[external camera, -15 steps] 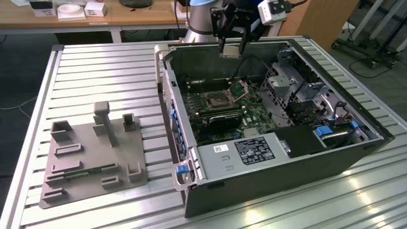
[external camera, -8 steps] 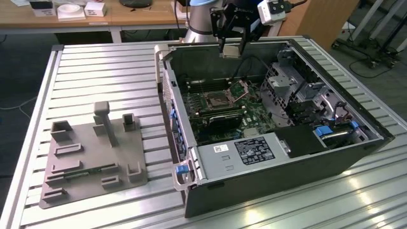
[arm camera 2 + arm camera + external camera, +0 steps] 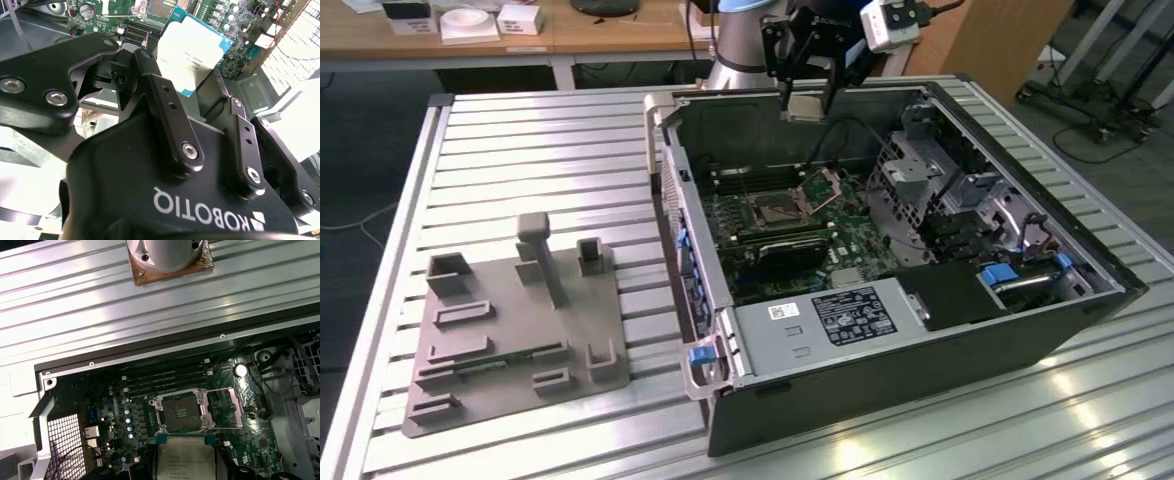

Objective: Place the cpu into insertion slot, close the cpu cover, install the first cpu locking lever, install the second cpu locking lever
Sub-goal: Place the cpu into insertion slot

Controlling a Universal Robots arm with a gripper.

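The small flat square cpu with a silvery metal top (image 3: 192,50) is clamped at its edges between the black fingers (image 3: 167,115) of the gripper (image 3: 806,100), which is pointed downward. It is held in the air over the open dark computer case (image 3: 881,400), well apart from the square dark-centred, silver-rimmed insertion slot (image 3: 180,412). The thin silvery frame-shaped cpu cover (image 3: 829,187) is tilted up beside the slot.

Silvery cpu (image 3: 192,50), green motherboard (image 3: 107,12)

Gripper (image 3: 805,98) aloft (fingers (image 3: 167,105) pinched)
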